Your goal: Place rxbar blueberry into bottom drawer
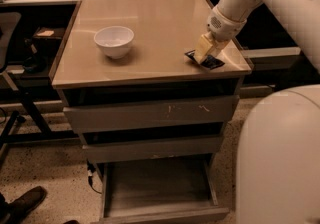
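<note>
The rxbar blueberry (pixel 212 62), a small flat dark bar, is held just above the right part of the cabinet top (pixel 150 28), near its front right corner. My gripper (pixel 204 51) reaches down from the upper right and holds the bar, covering its middle. The bottom drawer (pixel 159 188) is pulled out below the two shallower drawers, and its inside looks empty.
A white bowl (pixel 114 41) stands on the left part of the top. My large white arm and base (pixel 280 158) fill the right side, next to the open drawer. A dark chair (pixel 10 68) and a shoe (pixel 25 202) are at the left.
</note>
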